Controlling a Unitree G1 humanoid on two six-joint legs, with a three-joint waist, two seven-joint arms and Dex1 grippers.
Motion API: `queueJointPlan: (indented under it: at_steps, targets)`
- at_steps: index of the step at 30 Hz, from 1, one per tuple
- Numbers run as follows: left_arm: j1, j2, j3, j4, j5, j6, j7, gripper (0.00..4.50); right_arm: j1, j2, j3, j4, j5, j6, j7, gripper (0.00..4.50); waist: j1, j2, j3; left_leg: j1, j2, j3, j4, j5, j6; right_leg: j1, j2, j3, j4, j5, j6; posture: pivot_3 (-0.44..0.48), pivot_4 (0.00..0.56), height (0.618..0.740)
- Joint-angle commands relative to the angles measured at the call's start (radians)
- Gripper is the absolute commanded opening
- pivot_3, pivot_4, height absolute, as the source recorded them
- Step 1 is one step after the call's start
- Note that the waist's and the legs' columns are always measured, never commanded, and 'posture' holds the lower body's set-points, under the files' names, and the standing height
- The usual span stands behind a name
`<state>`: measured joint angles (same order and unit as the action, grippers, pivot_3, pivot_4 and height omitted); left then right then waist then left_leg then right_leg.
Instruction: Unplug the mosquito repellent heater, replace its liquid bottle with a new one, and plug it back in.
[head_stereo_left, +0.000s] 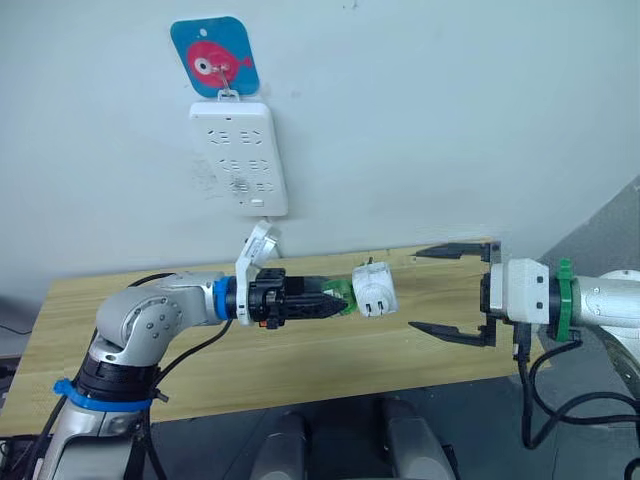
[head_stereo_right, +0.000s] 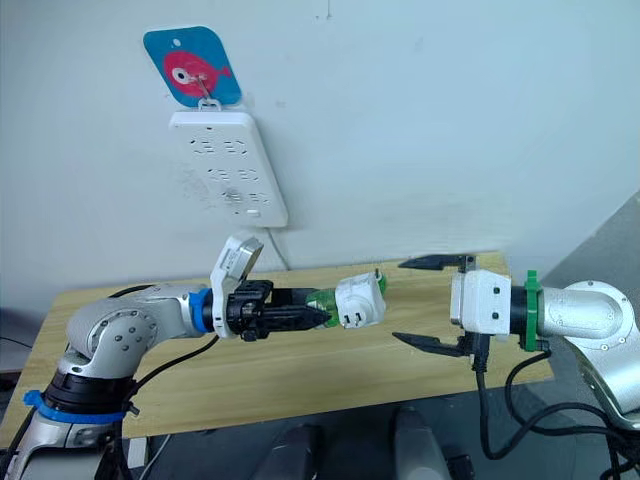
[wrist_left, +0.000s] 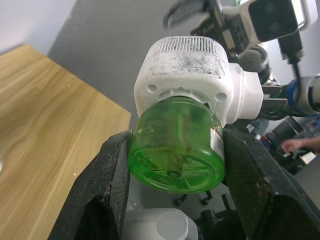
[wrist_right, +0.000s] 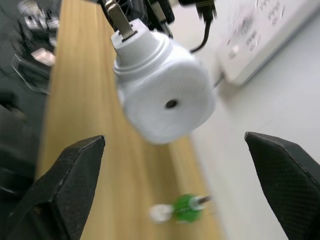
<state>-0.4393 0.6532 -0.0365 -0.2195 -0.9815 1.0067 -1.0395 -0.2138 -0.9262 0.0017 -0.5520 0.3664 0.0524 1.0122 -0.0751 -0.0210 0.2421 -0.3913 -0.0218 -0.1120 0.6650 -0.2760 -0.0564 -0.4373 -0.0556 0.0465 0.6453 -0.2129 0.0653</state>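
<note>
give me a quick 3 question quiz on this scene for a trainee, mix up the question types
1. True or false: the heater is plugged into the power strip.
2. Which part does the left gripper clamp? A) the prongs B) the green bottle C) the vent top
3. Fill in: the right gripper is ____, with the heater just ahead of its fingers.

Key
1. False: it is held in the air over the table, clear of the strip on the wall.
2. B: the fingers press the bottle's two sides, with the heater still screwed onto it.
3. Open: its fingers are spread wide and touch nothing.
</note>
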Motion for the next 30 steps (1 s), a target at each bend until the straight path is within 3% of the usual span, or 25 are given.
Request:
queueJointPlan:
  at_steps: [1,15,21,27,30]
  targets:
    - [-0.018,0.005,-0.005,-0.01,0.0,0.002,-0.038,2.37,-0.02,0.023,0.046,-0.005,-0.064,-0.086,0.031,4.5,-0.005,0.0,0.0,0.0,0.0,0.0,0.0,0.0,0.0,0.0,0.0,0.0,0.0,0.0,0.0,-0.161,0.225,0.74]
    - [-0.018,0.016,-0.017,-0.021,0.022,0.008,-0.083,2.37,-0.125,0.119,0.16,0.06,-0.139,-0.137,0.068,4.5,-0.011,0.0,0.0,0.0,0.0,-0.001,0.0,0.0,0.0,0.0,0.0,0.0,0.001,0.0,0.0,-0.149,0.228,0.74]
    - [-0.012,0.019,-0.022,-0.029,0.038,-0.001,-0.098,2.37,-0.133,0.15,0.171,0.068,-0.142,-0.172,0.073,3.02,-0.01,0.0,0.0,0.0,0.0,-0.001,0.0,0.0,0.0,0.0,0.0,0.0,0.001,0.0,0.0,-0.146,0.232,0.74]
    - [-0.002,0.02,-0.042,-0.025,0.112,-0.071,-0.103,2.37,-0.123,0.169,0.165,0.065,-0.14,-0.177,0.065,3.02,-0.01,0.0,0.0,0.0,0.0,-0.001,0.0,0.0,0.0,0.0,0.0,0.0,0.001,0.0,0.0,-0.148,0.235,0.74]
    - [0.032,0.041,-0.076,-0.044,0.232,-0.226,-0.14,3.39,-0.108,0.168,0.156,0.058,-0.132,-0.153,0.059,3.02,-0.011,0.0,0.0,0.0,0.0,-0.001,0.0,0.0,0.0,0.0,0.0,0.0,0.001,0.0,0.0,-0.151,0.235,0.74]
